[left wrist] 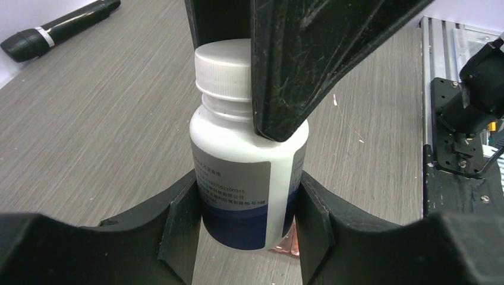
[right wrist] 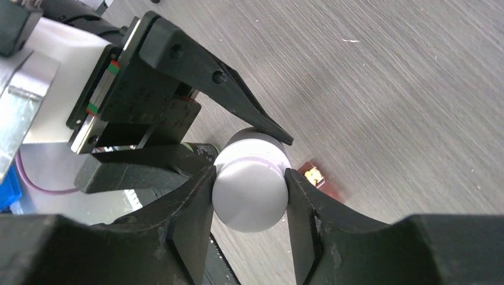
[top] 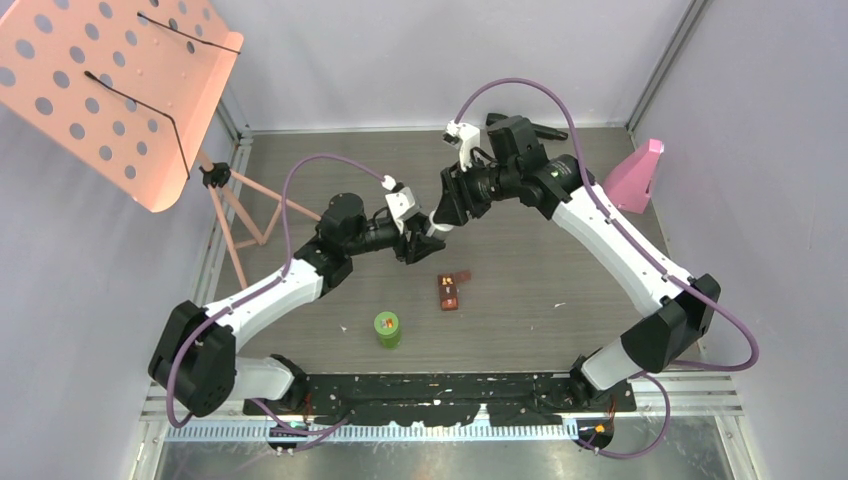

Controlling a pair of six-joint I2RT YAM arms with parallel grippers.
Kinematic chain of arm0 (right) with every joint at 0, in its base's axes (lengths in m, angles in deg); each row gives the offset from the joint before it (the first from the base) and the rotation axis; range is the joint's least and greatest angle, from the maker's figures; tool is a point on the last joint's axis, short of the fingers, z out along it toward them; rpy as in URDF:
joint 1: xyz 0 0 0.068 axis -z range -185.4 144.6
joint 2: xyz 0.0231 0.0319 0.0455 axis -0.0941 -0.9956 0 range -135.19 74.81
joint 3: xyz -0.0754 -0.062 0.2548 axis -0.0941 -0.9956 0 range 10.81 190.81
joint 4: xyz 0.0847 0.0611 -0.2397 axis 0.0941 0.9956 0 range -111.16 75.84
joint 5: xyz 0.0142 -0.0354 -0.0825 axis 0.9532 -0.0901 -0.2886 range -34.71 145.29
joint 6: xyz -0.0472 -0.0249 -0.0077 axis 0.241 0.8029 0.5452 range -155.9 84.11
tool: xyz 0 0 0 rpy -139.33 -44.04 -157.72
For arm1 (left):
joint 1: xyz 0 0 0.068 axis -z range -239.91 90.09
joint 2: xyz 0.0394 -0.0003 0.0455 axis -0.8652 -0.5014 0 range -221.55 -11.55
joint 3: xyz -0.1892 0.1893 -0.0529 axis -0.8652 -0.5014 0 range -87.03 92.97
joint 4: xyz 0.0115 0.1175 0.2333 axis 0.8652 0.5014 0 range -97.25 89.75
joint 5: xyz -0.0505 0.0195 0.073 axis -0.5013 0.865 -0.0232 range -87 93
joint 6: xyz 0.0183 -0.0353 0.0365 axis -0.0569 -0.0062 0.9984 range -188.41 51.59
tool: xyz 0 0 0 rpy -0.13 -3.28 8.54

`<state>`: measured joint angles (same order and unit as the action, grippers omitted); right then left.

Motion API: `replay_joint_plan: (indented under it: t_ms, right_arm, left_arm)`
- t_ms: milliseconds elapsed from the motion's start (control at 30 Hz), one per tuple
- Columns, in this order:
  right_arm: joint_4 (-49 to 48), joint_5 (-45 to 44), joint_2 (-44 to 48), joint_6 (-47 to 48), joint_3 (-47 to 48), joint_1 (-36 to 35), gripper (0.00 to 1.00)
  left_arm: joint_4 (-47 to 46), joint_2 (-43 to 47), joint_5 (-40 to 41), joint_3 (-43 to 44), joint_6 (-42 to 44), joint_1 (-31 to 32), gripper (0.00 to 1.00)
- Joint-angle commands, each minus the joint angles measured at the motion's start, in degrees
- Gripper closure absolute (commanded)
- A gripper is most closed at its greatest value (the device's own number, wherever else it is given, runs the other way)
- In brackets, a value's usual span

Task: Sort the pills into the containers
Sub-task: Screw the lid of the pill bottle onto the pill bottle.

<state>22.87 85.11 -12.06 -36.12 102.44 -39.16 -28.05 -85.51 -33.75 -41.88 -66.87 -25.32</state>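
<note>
We hold the white pill bottle (left wrist: 236, 157) over the counter (left wrist: 107, 119): our left claw (left wrist: 246, 199) grips its body, and our right claw (right wrist: 249, 178) clamps its cap (right wrist: 246, 205). The cap is not yet off. The green-lidded bottle (top: 387, 328) and the brown case (top: 452, 292) lie below, so we judge that sorting has hardly begun.

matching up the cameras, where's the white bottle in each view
top external: white bottle just above centre, mostly hidden.
left wrist: white bottle fills the centre, label showing.
right wrist: white bottle lower centre, only its cap seen end-on.
shared landmark: brown case, just right of the cap in the right wrist view.
</note>
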Motion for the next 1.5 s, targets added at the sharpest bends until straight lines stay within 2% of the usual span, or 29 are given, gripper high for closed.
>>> replay_joint_plan:
  t_ms: [0, 133, 200, 233, 267, 433, 567, 633, 767, 900, 1167, 1300, 1400, 1467]
  right_arm:
    - [2.5, -3.9, -0.6, -9.0, 1.2, -2.7, 0.42]
    - [-2.3, -3.2, 2.7, -9.8, 1.4, -1.1, 0.12]
    - [-4.6, -1.6, 4.1, -10.1, 1.6, 0.3, 0.03]
    - [-5.6, -0.9, 4.9, -10.2, 1.9, 1.3, 0.0]
    - [-6.2, 0.8, 5.2, -10.2, 2.3, 1.7, 0.04]
    - [-7.3, 5.2, 8.0, -8.0, 1.7, 5.0, 0.05]
    - [-8.8, 11.6, 9.9, -5.6, -0.5, 7.8, 0.01]
    - [-6.9, 14.0, 9.5, -2.8, -0.1, 8.3, 0.07]
    - [-0.4, 14.7, 7.2, 2.2, 2.2, 8.3, 0.09]
    - [1.3, 13.6, 5.3, 3.9, 2.5, 7.8, 0.12]
    - [1.1, 11.5, 3.3, 3.8, 2.5, 5.4, 0.31]
    - [0.7, 10.0, 3.0, 3.2, 2.5, 4.9, 0.49]
    - [1.8, 8.3, 2.6, 3.0, 3.1, 4.3, 0.67]
    - [3.4, 7.0, 2.0, 3.2, 3.9, 3.8, 0.76]
  left_arm:
    - [-10.0, 0.7, 0.3, 1.8, 1.6, 0.4, 1.0]
    - [-10.6, 0.4, 0.4, 0.6, 0.8, 0.3, 1.0]
    - [-11.3, 0.2, 0.4, 0.0, 0.1, 0.4, 1.0]
    - [-11.6, 0.0, 0.4, -0.2, -0.3, 0.4, 1.0]
    - [-12.0, -0.1, 0.4, -0.3, -0.6, 0.3, 1.0]
    - [-12.3, 0.0, -0.6, -0.3, -1.2, 0.3, 1.0]
    - [-12.1, 0.3, -2.1, -0.2, -1.2, 0.2, 1.0]
    - [-11.9, 0.3, -3.0, -0.1, -1.2, 0.2, 1.0]
    - [-11.8, 0.4, -4.3, 0.0, -1.2, 0.1, 1.0]
    - [-11.1, 0.1, -5.7, 0.6, -1.2, 0.2, 1.0]
    - [-10.5, -0.2, -6.1, 1.2, -1.2, 0.2, 1.0]
    - [-9.5, -0.4, -5.6, 1.7, -1.2, 0.2, 1.0]
    - [-6.9, -0.7, -5.1, 2.8, -0.7, 0.2, 1.0]
    - [-5.2, -0.7, -4.6, 3.3, 0.5, 0.2, 1.0]
